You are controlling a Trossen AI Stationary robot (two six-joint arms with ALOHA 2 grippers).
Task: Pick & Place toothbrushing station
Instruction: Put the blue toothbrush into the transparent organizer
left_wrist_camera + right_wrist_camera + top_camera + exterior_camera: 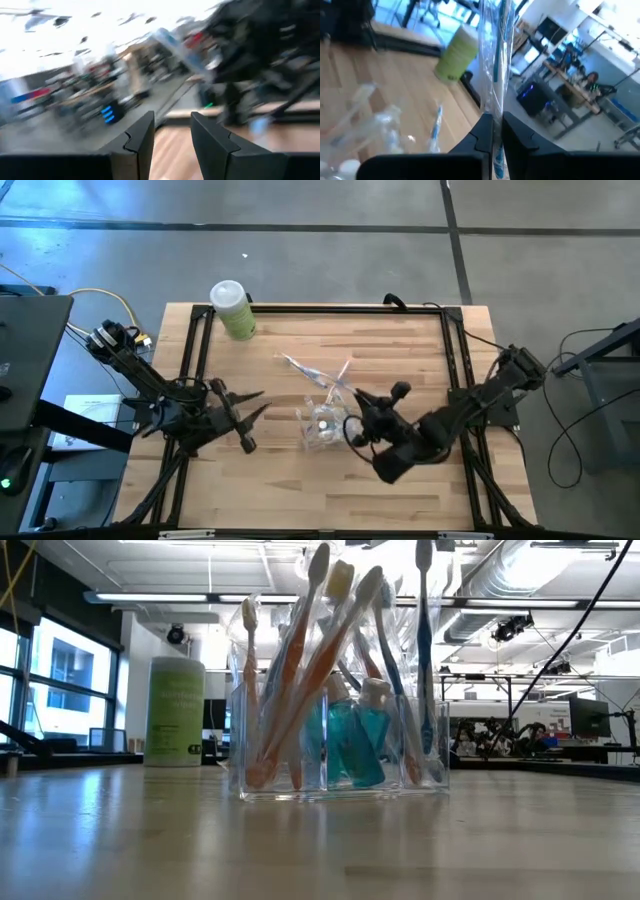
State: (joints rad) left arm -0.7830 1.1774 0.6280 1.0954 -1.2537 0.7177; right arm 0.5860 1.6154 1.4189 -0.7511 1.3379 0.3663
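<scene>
A see-through holder (322, 425) stands on the wooden table's middle; in the low view the holder (340, 740) has several orange and blue toothbrushes and small teal bottles standing in it. My right gripper (494, 131) is just right of the holder (375, 130), shut on a clear-wrapped toothbrush (495, 60) with a blue strip. In the high view that gripper (352, 396) points toward the far left. Another wrapped toothbrush (298, 367) lies on the table beyond the holder. My left gripper (262, 402) hovers left of the holder, open, with nothing between its fingers (145, 137). My right gripper pinches the wrapped toothbrush between its two fingers, on the wrap's lower stretch (494, 117). The fingers lie along it. Most of the toothbrush stands out past the fingertips, lifted clear of the table, and a short end (497, 165) shows below them.
A light-green bottle with a white cap (232, 308) stands at the table's far left corner. A black frame rail (330, 308) runs round the table's edges. Bare wood lies between the holder and the near edge.
</scene>
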